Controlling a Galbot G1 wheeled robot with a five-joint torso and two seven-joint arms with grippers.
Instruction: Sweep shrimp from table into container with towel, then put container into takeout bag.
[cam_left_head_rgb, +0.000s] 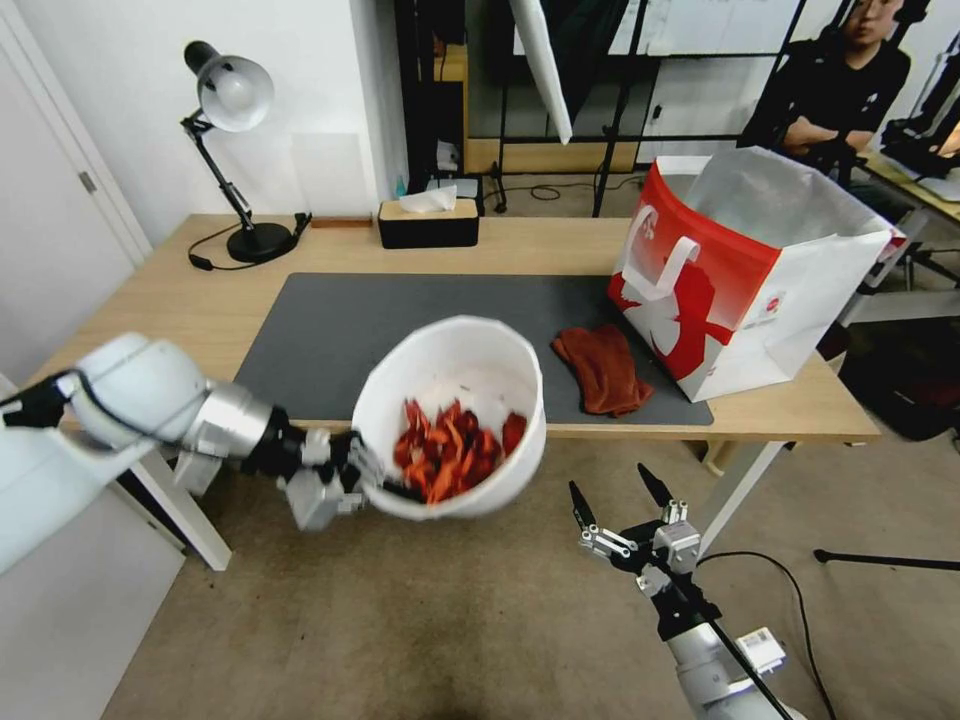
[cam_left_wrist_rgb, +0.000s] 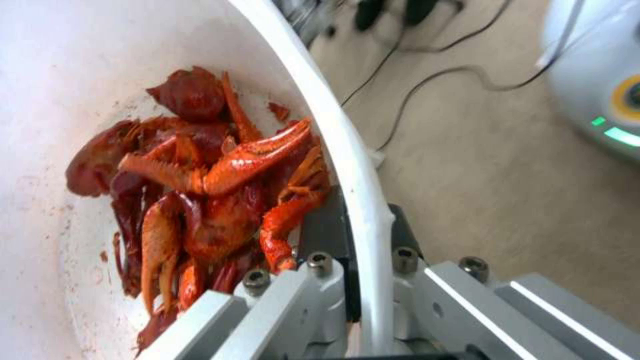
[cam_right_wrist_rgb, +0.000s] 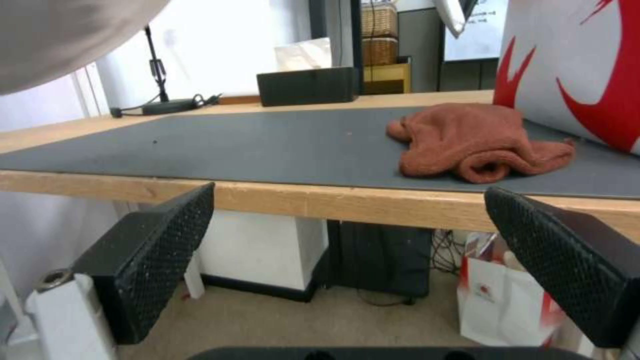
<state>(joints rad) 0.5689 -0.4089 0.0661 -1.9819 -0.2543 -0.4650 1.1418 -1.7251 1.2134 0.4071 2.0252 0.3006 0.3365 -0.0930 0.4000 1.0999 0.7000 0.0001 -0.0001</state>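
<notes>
The left tool (cam_left_head_rgb: 365, 480) is clenched on the rim of the bowl (cam_left_head_rgb: 455, 365), one finger inside the wall and one outside, as the left wrist view shows at the rim (cam_left_wrist_rgb: 363, 200). The bowl hangs in the air just off the near edge of the tabletop (cam_left_head_rgb: 200, 300), tilted so its mouth faces up and toward the robot. The shrimp (cam_left_head_rgb: 450, 450) are heaped in the low side of the bowl, right next to the left tool, and the inside finger touches the pile (cam_left_wrist_rgb: 213, 190). The right tool (cam_left_head_rgb: 615, 495) is released, fingers spread wide with nothing between them, held at about the height of the tabletop edge and off to the right of the bowl. Beyond the right tool, up on the dark mat (cam_right_wrist_rgb: 267, 145), the towel (cam_right_wrist_rgb: 477, 142) lies crumpled, and the bag (cam_left_head_rgb: 745, 280) stands open just past it, touching or nearly touching the towel's far side.
</notes>
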